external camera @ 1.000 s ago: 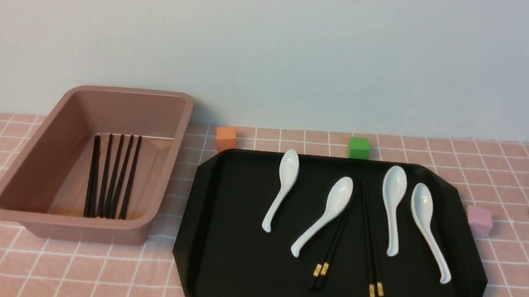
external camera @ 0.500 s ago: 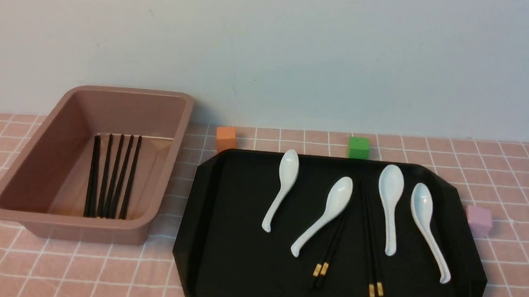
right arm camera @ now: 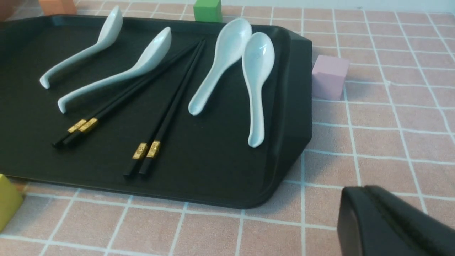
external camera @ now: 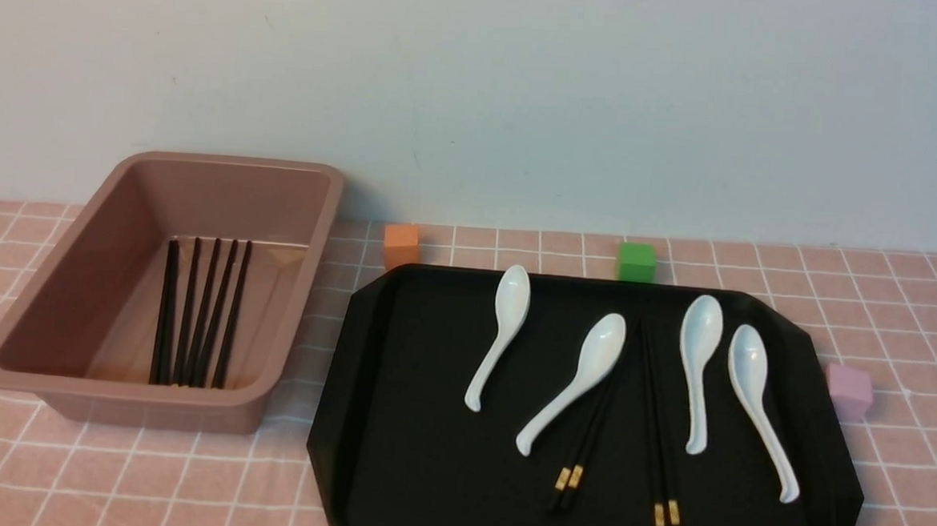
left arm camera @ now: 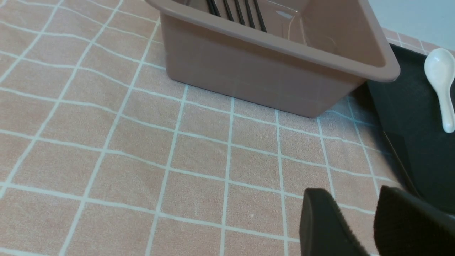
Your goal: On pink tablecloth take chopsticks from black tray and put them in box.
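Observation:
On the pink tablecloth [external camera: 144,478] the black tray [external camera: 412,420] holds two pairs of black chopsticks with gold bands, a left pair [external camera: 583,453] and a right pair [external camera: 656,433], among white spoons. Both pairs show in the right wrist view [right arm camera: 117,101] [right arm camera: 170,113]. The brownish-pink box [external camera: 322,231] stands left of the tray with several chopsticks [external camera: 197,313] lying inside. My left gripper [left arm camera: 355,206] is open and empty over the cloth near the box [left arm camera: 270,67]. My right gripper [right arm camera: 366,193] is shut and empty over the cloth beside the tray's corner [right arm camera: 213,160]. Neither gripper shows in the front view.
Several white spoons [external camera: 501,329] lie in the tray; one rests over the left pair. Small cubes stand around the tray: orange [external camera: 400,245], green [external camera: 635,260], pink [external camera: 848,389] and yellow [right arm camera: 7,202]. A pale wall is close behind.
A dark shape at the right edge of the front view, seemingly my right gripper, has left that view. The chopsticks and box have stayed put.

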{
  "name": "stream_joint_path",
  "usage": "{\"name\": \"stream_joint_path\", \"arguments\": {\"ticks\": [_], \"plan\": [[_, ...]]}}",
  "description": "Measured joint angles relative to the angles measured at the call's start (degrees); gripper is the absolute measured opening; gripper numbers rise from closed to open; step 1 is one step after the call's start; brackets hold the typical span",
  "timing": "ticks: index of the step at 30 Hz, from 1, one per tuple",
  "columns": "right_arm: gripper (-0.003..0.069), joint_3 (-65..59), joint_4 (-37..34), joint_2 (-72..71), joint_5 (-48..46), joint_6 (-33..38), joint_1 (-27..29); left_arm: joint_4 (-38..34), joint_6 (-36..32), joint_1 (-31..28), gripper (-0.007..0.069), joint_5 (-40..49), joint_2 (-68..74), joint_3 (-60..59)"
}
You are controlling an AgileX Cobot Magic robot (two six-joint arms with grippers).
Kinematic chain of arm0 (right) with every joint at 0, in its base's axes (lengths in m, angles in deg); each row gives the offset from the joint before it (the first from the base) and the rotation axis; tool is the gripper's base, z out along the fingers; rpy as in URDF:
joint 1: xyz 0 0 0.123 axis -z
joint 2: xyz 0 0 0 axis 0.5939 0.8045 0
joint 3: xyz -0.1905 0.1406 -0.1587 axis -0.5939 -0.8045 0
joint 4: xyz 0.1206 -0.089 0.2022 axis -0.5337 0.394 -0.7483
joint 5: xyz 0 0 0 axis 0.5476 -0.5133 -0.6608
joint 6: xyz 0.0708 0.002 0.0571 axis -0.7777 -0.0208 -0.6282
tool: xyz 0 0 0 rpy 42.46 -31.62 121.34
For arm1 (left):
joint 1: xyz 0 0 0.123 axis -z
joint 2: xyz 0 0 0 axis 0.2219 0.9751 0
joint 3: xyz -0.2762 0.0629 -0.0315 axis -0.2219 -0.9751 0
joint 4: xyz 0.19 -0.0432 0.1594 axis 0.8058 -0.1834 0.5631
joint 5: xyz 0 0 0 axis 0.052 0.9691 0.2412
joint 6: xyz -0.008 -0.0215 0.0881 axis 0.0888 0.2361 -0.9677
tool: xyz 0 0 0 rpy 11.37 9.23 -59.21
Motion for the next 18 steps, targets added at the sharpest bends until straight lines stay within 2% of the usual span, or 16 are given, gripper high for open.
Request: {"name": "stream_joint_path", "arguments": {"ticks": [18], "plan": [[0.0001, 0.0, 0.0, 0.0, 0.1, 0.0, 0.0, 0.0, 0.0, 0.0, 0.0238, 0.0, 0.0, 0.0]]}}
